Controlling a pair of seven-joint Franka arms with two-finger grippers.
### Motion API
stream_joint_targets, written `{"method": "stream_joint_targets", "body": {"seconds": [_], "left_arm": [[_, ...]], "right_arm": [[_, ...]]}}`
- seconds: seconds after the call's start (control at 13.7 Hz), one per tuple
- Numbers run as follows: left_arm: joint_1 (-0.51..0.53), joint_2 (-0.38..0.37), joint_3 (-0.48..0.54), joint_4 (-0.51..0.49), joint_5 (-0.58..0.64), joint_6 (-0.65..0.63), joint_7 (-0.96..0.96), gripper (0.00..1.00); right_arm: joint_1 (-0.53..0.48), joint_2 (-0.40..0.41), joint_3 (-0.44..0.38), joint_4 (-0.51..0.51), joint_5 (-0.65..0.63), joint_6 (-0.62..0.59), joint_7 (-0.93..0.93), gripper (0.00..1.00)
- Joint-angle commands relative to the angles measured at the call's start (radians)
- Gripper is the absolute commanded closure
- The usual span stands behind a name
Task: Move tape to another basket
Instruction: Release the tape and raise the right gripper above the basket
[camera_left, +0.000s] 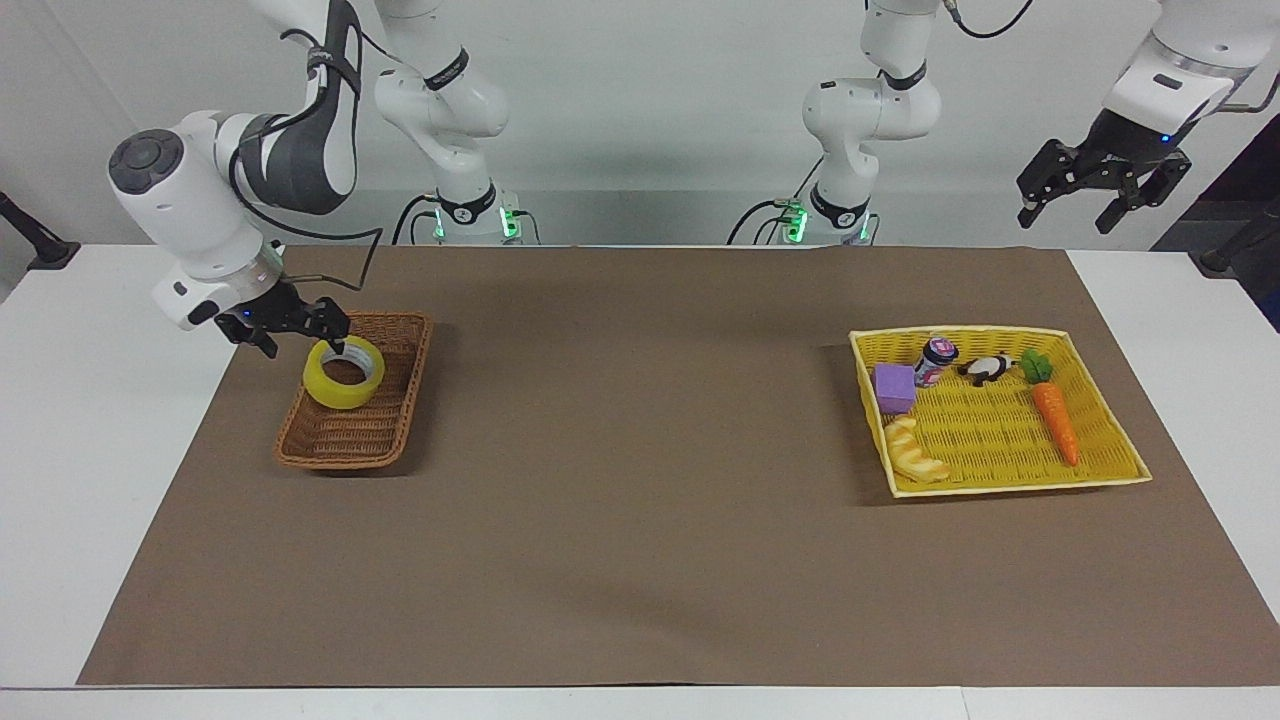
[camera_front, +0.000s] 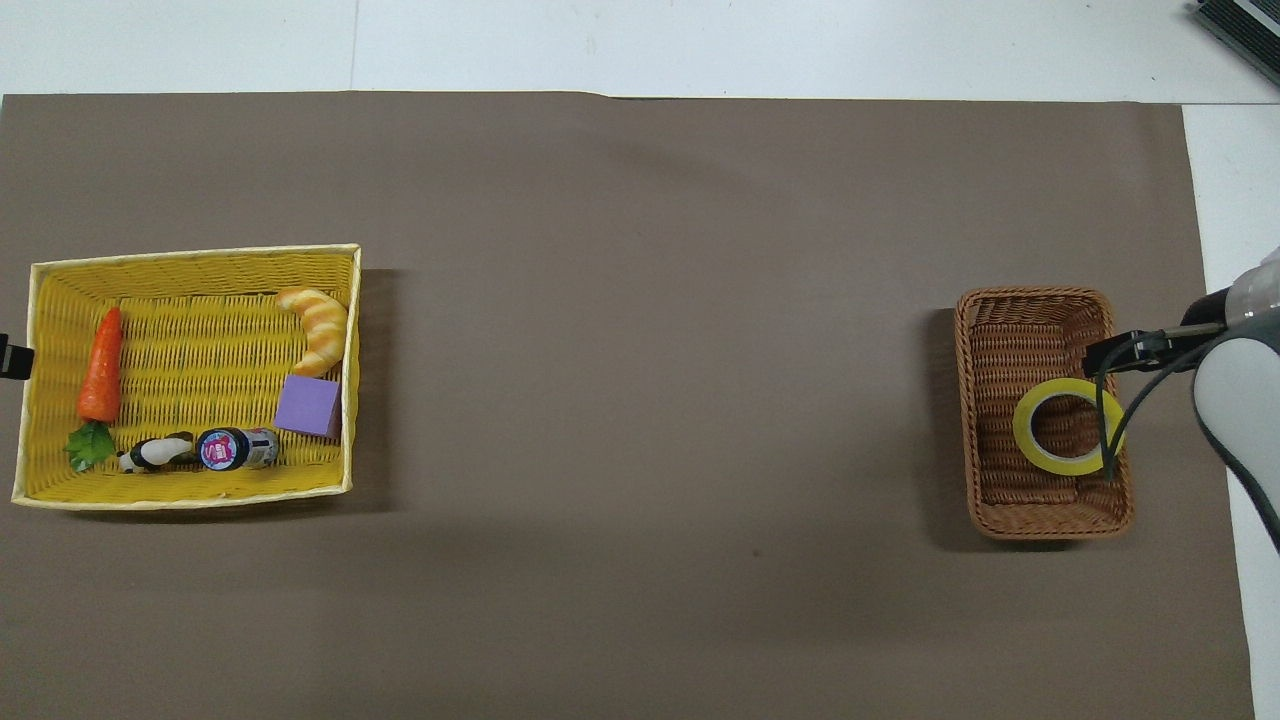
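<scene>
At the left of the facing view, the tape (camera_left: 344, 372) lay tilted in the wicker basket (camera_left: 352, 440). The right gripper (camera_left: 290, 325) hung well above the basket's rim, fingers spread, holding nothing. At upper right, the left gripper (camera_left: 1100, 195) waited, fingers spread.

No legible text, small dark bottle (camera_left: 936, 360) lying in yellow woven tray (camera_left: 1110, 476) carries pink-and-white label, lettering too small to read, no other markings

table (camera_left: 100, 420) | brown mat (camera_left: 640, 520) | on mat: basket (camera_left: 345, 440), yellow tray (camera_left: 1000, 485)
</scene>
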Motion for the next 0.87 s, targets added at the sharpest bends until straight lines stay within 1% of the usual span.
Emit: {"method": "stream_joint_targets", "body": {"seconds": [0.0,0.22,0.36,0.51,0.58,0.8], "left_arm": [[0.003,-0.021,-0.004,-0.021,0.016,-0.001,-0.009,0.0],[0.003,-0.021,-0.004,-0.021,0.016,-0.001,-0.009,0.0],[0.003,-0.021,-0.004,-0.021,0.016,-0.001,-0.009,0.0],[0.003,-0.023,-0.004,-0.021,0.016,-0.001,-0.009,0.0],[0.003,-0.021,-0.004,-0.021,0.016,-0.001,-0.009,0.0],[0.003,-0.023,-0.004,-0.021,0.016,-0.001,-0.009,0.0]], "right_arm": [[0.036,-0.005,0.012,0.079,-0.038,-0.078,0.107,0.0],[0.07,-0.043,0.015,0.093,-0.018,-0.103,0.172,0.0],[0.078,-0.077,0.047,0.095,-0.001,-0.107,0.183,0.0],[0.081,-0.103,0.056,0.112,0.036,-0.127,0.215,0.0],[0.084,-0.103,0.061,0.132,0.041,-0.156,0.217,0.0],[0.082,-0.085,0.078,0.256,0.044,-0.283,0.217,0.0]]}}
